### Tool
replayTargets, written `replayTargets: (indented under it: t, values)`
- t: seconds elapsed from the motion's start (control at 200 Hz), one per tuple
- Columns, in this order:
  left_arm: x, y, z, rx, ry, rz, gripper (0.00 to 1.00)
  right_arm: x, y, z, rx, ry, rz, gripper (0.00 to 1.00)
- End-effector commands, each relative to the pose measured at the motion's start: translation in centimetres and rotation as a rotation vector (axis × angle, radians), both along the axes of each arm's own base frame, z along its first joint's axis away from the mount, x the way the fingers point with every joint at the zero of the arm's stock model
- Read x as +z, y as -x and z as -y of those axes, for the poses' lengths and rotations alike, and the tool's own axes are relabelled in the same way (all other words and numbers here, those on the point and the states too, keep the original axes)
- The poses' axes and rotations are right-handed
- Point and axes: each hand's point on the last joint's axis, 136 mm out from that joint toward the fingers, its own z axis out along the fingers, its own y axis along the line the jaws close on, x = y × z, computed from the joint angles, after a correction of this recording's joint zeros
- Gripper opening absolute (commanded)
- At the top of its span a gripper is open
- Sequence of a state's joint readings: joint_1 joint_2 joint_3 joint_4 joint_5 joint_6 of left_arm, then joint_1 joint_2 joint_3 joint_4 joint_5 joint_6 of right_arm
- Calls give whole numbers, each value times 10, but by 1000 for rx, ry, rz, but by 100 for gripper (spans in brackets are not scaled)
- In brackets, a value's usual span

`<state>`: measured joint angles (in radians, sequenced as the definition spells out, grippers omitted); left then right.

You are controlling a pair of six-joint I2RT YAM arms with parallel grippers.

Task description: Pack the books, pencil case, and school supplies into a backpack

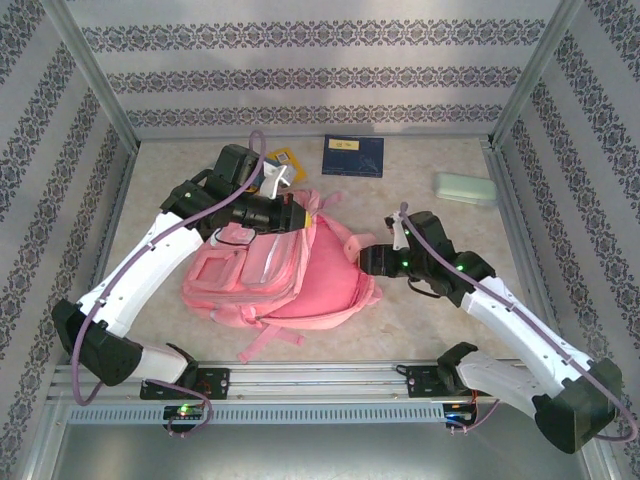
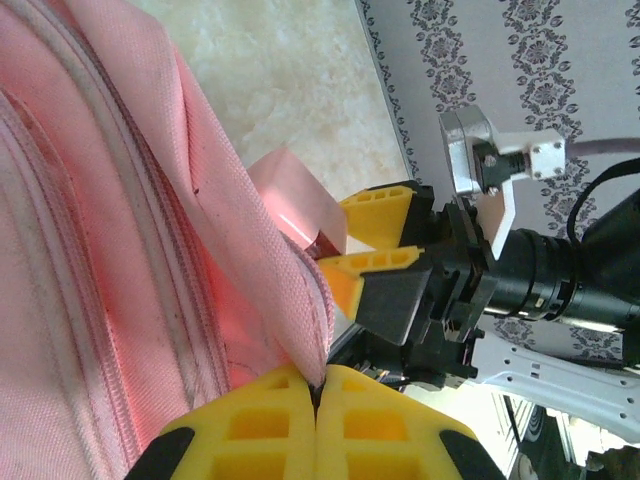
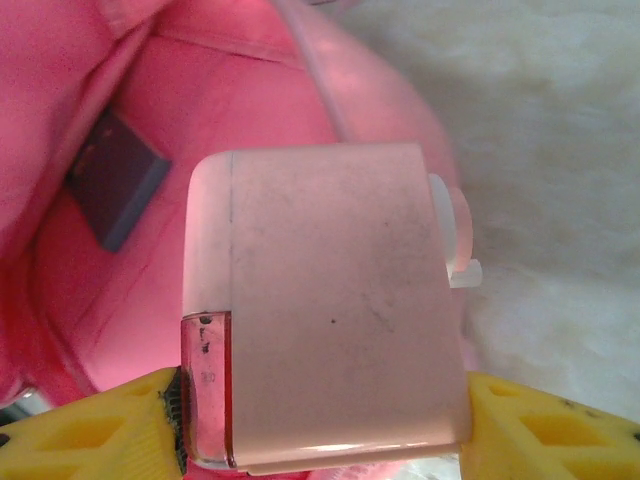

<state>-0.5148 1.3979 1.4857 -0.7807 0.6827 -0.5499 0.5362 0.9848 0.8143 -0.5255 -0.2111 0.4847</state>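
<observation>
Backpack (image 2: 120,250) rim pinched, left jaws; pink block (image 3: 330,300) gripped, right jaws, at opening.

The left arm (image 1: 135,268) and right arm (image 1: 510,322) have smooth white shells with chunky black joints and bases. A lilac cable (image 1: 259,150) trails along each, and the fingers (image 2: 250,430) are yellow ribbed blocks.

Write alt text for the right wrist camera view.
The right gripper holds a pink block between its yellow fingers, at the open backpack. A dark flat item lies inside; the pale table is visible on the right.
</observation>
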Motion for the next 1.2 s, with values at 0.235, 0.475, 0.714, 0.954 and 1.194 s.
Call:
replayTargets:
  t: [0.235, 0.475, 0.714, 0.954, 1.194]
  values:
    - [9, -7, 5, -27, 49, 9, 0, -38, -9, -76, 225, 116, 82, 63]
    - [6, -9, 10, -31, 82, -8, 0, -92, -3, -77, 255, 248, 17, 70]
    - [5, -8, 13, -38, 103, -26, 0, -118, -9, -91, 282, 288, -18, 81]
    - [10, -9, 12, -34, 113, -23, 0, -117, -23, -104, 283, 299, 13, 72]
    - [41, -15, -8, -1, 131, 28, 0, -59, -21, -116, 309, 152, 126, 60]
